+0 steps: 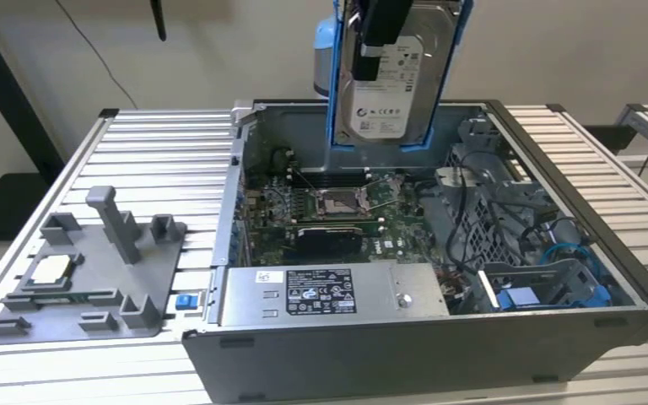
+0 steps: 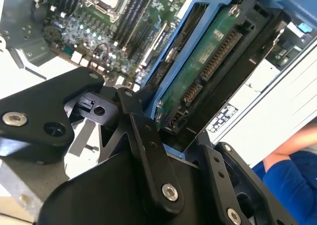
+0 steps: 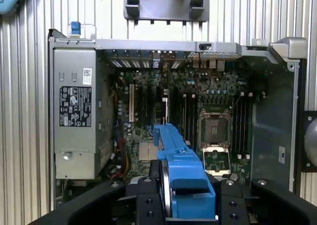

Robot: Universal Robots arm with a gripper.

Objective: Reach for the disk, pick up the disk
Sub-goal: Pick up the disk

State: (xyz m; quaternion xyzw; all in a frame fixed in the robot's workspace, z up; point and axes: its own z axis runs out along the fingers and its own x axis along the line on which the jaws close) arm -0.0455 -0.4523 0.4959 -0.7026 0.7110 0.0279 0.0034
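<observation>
The disk, silver-grey with a white label and a bright blue frame, hangs upright in the air above the back of the open computer case. My gripper is shut on it from above, one black finger lying across its labelled face. The second wrist view looks along the disk's green underside and connector edge, clamped between my gripper's black fingers. In the first wrist view the disk's blue frame juts out of my gripper over the motherboard.
The case holds a power supply at the front, the motherboard and a blue bracket among cables. A grey fixture carrying a small square chip lies on the slatted table. A person's blue sleeve is nearby.
</observation>
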